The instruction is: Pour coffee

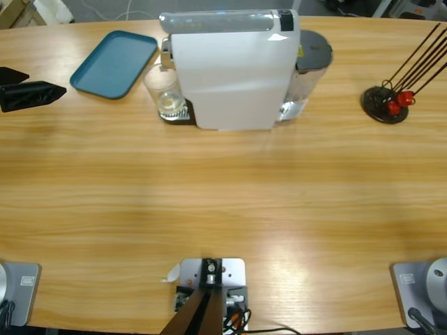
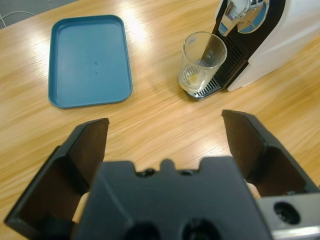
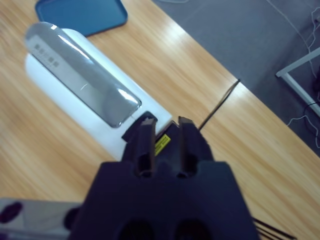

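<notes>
Two grippers are ours to report, and neither holds anything. Our left gripper [image 2: 165,135] has its jaws spread wide with only bare table [image 2: 165,120] between them; it faces a clear glass [image 2: 201,62] some way ahead. In the high view we see this gripper [image 1: 31,94] as a dark wedge at the table's left edge, pointing toward the middle. Our right gripper [image 3: 162,142] has its jaws drawn close together, only a narrow slot between them, clamped on nothing; it looks down from above on the white coffee machine [image 3: 85,95].

Through that slot we glimpse a small yellow label [image 3: 162,145] on the machine, but we cannot read its writing. We can make out no brand name anywhere.

The glass stands upright, its long axis vertical and its mouth upward, on the machine's dark drip grille [image 2: 207,90] below the chrome spout [image 2: 240,12]. We can see no coffee in the glass; it looks empty.

Beside the glass, apart from it, a blue tray [image 2: 90,60] lies flat on the table. In the high view the machine [image 1: 230,66] runs along the far side of the table with the glass [image 1: 164,94] at its left end, the tray [image 1: 115,63] further left. Well apart on the right sits a dark round stand [image 1: 384,105] with thin black rods fanning out and small red pieces at its base.
</notes>
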